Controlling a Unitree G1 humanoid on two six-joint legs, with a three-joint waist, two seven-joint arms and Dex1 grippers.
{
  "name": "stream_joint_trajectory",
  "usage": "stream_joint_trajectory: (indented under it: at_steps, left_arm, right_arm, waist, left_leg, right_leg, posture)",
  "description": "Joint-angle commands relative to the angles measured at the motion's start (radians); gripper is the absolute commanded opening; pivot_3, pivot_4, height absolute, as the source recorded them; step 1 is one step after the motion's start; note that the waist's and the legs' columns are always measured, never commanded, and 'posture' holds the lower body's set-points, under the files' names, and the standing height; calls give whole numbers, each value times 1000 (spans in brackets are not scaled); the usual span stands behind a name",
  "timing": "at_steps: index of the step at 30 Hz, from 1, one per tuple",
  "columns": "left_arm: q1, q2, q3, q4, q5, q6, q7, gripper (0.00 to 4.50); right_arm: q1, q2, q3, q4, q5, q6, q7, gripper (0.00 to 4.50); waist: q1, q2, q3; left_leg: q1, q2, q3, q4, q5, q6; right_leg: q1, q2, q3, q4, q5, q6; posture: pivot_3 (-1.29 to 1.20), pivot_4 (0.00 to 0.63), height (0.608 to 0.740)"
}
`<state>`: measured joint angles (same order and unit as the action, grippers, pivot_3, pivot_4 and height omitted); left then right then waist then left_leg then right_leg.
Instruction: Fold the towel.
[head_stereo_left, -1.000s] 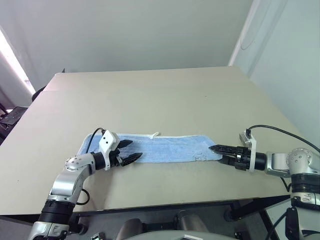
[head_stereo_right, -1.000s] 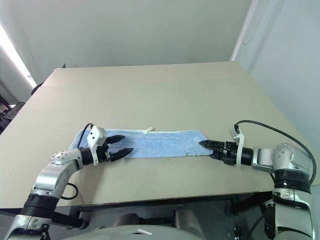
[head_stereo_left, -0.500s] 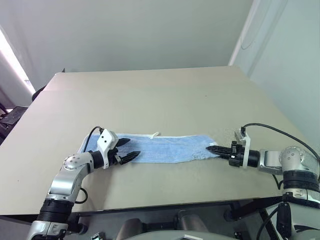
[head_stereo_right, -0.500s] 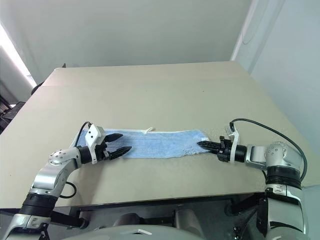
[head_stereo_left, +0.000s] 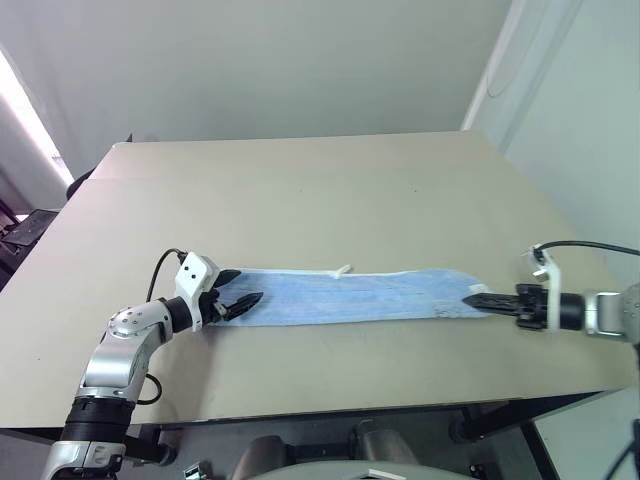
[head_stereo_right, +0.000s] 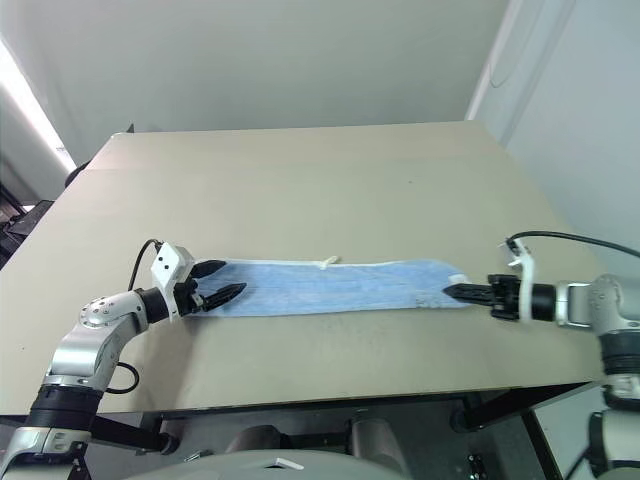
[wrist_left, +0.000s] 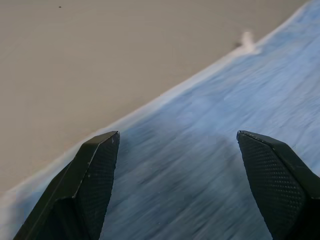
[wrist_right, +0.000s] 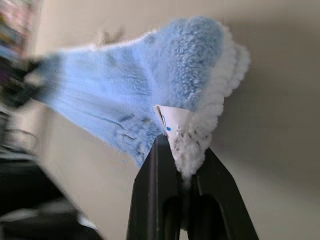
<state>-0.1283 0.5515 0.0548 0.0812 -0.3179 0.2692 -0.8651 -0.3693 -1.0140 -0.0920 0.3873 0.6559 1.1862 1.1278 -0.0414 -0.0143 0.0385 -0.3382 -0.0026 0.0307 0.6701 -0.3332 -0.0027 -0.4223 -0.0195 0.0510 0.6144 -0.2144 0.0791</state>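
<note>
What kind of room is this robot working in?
Probably a plain office or lab room: a bare beige table, blank pale walls, and a single blue towel laid out for practice.

Left pincer (head_stereo_left: 238, 291) hides the towel's (head_stereo_left: 350, 296) end.

The towel (head_stereo_left: 345, 296) lies stretched out in a long, narrow light blue band across the near part of the table (head_stereo_left: 300, 190), running from nine o'clock to three o'clock. Its pile is soft and ribbed, the ribs going lengthwise, and white stitched edging follows its border. A small white loop (head_stereo_left: 338, 271) pokes out from the far long edge, near the middle of the strip. At the three o'clock end the corner is bunched and lifted a little, the fluffy white edging gathered there, and a small white tag (wrist_right: 170, 122) with tiny blue print shows at that pinched corner.
</note>
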Motion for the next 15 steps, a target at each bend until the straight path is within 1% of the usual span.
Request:
stream_joint_trajectory:
  at_steps: [1,3,6,10,12,15]
  left_arm:
    - [-17,1,21,-11,-9,-4,11,3991]
    - [-17,-5,17,-8,-5,-5,16,3991]
    - [-15,-11,15,-13,-6,-2,23,3991]
    - [7,-12,13,-35,-3,-8,28,3991]
    - [14,-11,14,-44,-7,0,28,3991]
    - [17,-9,18,-53,-11,8,29,3991]
  right_arm:
    - [-65,-63,33,-23,-45,-85,88,11]
    - [-84,-70,60,-80,-65,-122,107,11]
    - [-86,-44,81,-196,-67,-150,106,11]
    - [-68,41,71,-369,-35,-163,61,11]
    - [-61,83,92,-423,-45,-189,46,11]
    - [-83,136,141,-466,-33,-169,50,11]
  waist:
    - [-4,0,0]
    - [-5,0,0]
    - [-2,0,0]
    - [-2,0,0]
    - [0,0,0]
    - [4,-1,0]
  left_leg:
    - [0,0,0,0,0,0]
    - [0,1,1,0,0,0]
    - [0,2,0,0,0,0]
    - [0,2,-1,0,0,0]
    - [0,2,-1,0,0,0]
    - [-1,2,-1,0,0,0]
  right_leg:
    - [0,0,0,0,0,0]
    - [0,1,1,1,0,-1]
    - [0,3,1,2,-1,-3]
    - [-2,4,1,2,0,-1]
    - [-2,4,1,2,1,0]
    - [-3,2,1,1,1,-1]
  posture:
    - [0,0,740]
    - [0,0,740]
    - [0,0,740]
    - [0,0,740]
    - [0,0,740]
    - [0,0,740]
